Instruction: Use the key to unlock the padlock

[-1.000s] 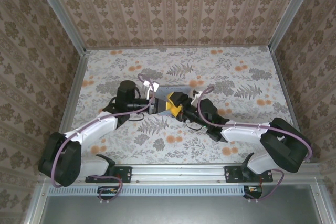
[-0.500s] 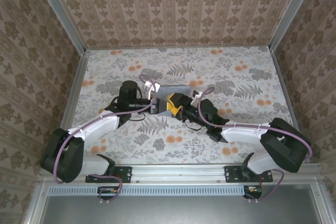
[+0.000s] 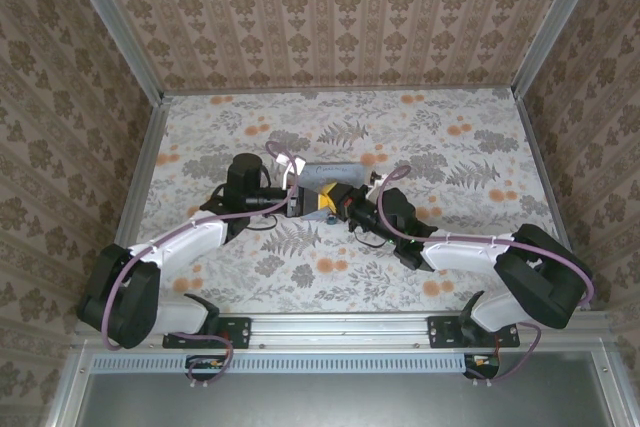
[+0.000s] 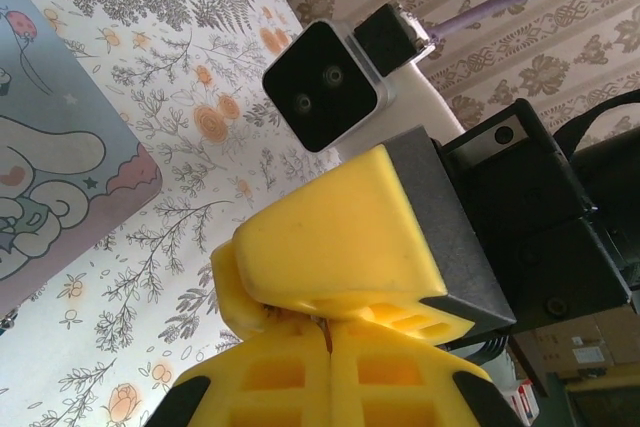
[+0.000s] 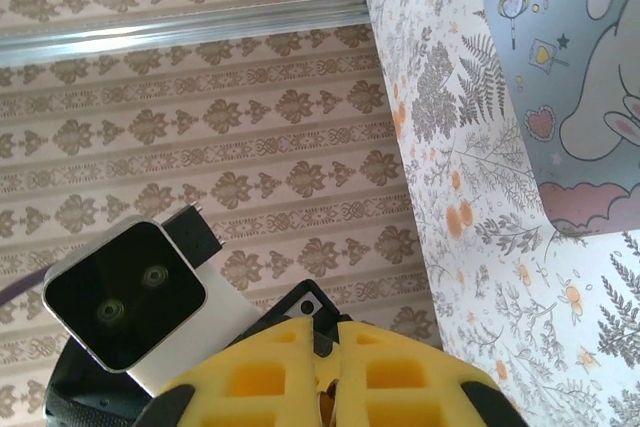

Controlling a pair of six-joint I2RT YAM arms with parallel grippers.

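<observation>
left gripper [image 3: 292, 203] and right gripper [image 3: 322, 204] both pinched shut, tips meeting just beside the cartoon tin [image 3: 335, 171] — key probably hidden in that pinch, can't confirm — looks small, light, stiff, slippery, so clamp its flat head, not the blade.

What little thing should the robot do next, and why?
Probably open the left gripper while the right gripper holds steady. Both are shut and meet tip to tip beside the blue cartoon tin; what they pinch is too hidden to name.
</observation>
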